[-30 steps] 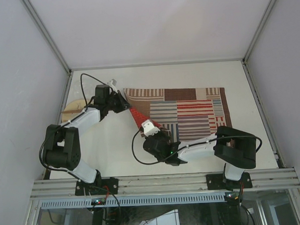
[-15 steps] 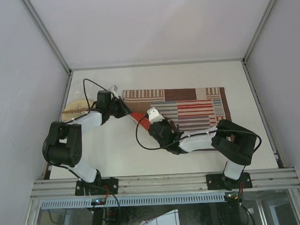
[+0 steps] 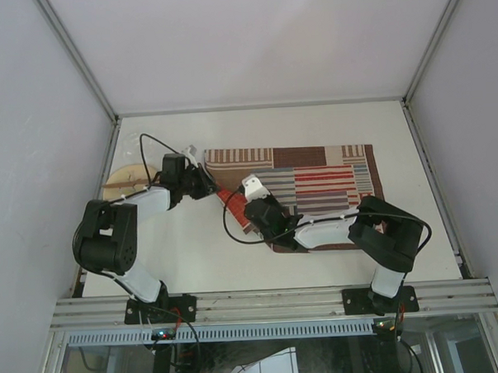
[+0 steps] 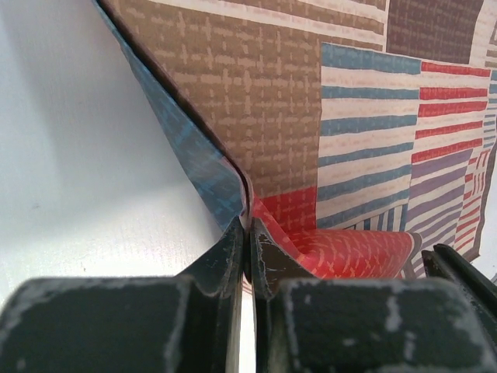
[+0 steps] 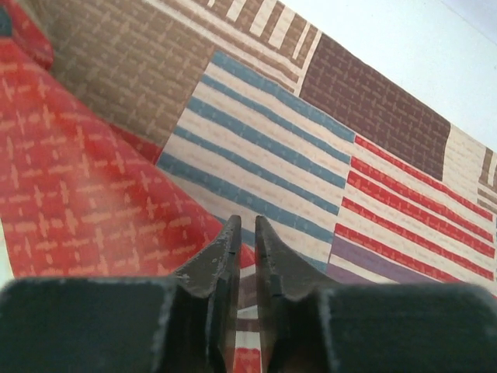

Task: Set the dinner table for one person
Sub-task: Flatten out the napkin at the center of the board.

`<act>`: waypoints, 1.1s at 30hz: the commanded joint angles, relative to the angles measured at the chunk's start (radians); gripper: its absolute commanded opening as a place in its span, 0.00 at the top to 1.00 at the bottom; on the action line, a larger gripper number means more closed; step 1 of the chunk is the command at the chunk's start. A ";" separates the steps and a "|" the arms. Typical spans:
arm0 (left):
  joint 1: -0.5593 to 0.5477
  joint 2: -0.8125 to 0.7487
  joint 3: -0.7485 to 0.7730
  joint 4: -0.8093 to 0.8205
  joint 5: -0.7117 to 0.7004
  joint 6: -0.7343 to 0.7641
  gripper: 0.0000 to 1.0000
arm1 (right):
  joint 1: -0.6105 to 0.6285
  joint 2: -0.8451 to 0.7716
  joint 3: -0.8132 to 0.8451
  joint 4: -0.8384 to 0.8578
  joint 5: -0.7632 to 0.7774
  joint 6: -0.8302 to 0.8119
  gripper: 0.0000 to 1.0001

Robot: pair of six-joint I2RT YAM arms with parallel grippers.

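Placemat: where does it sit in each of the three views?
Top external: placemat centre-right on the table.
Left wrist: placemat fills the upper right, its edge pinched in the left gripper.
Right wrist: placemat fills nearly the whole frame.
Shared landmark: its red turned-up flap.

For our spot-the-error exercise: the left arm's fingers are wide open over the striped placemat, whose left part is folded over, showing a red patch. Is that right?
Not quite. The left arm's fingers are not wide open. They are shut, pinching the folded edge of the placemat, as the left wrist view shows. The rest holds: its left part is folded over, showing a red patch.
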 commanded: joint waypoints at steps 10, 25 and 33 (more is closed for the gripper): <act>-0.006 -0.002 0.065 -0.055 0.039 0.013 0.91 | 0.219 -0.014 -0.045 -0.159 0.077 0.257 0.57; -0.007 -0.019 0.073 -0.068 0.048 0.018 0.91 | 0.315 0.226 -0.045 0.039 0.289 0.152 0.60; -0.007 -0.018 0.067 -0.064 0.047 0.021 0.91 | 0.302 0.348 -0.024 0.248 0.427 -0.151 0.62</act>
